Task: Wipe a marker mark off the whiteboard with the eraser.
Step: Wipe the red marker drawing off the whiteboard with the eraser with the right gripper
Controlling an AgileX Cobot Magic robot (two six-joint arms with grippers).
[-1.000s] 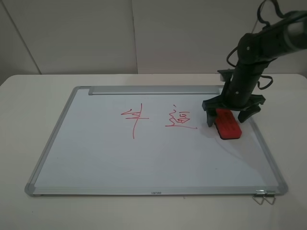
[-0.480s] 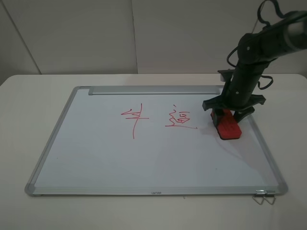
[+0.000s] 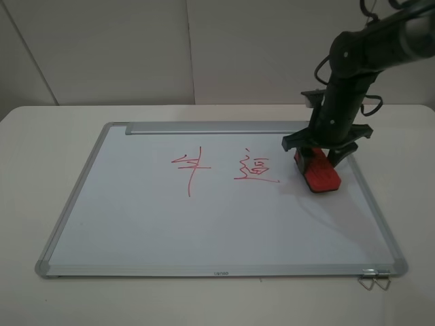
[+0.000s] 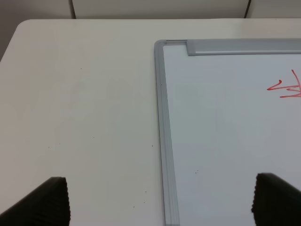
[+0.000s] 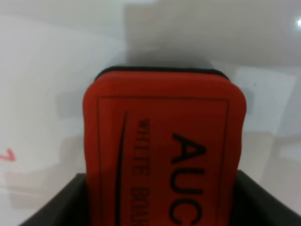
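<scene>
Eraser (image 3: 318,171) clamped in my right claw (image 3: 317,160), at 3 o'clock on the whiteboard (image 3: 204,224); grasp looks done. Next: carry toward 9 o'clock, clearing the boxy character (image 3: 255,168), then press onto the marker mark (image 3: 189,166). Left claw (image 4: 160,202) spread, idle.

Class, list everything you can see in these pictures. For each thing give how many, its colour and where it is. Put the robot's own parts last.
table: one, white, under everything
whiteboard: one, white with silver-grey frame, flat on the table
marker mark: one, thin red, left of the board's middle
boxy character: one, red, between the marker mark and the eraser
eraser: one, red with dark lettering, at the board's right side
wire clip: one, silver, at the board's near right corner
right tool: one, black, shut on the eraser
left tool: one, black, open, short of the board and pointing toward its left edge, holding nothing
</scene>
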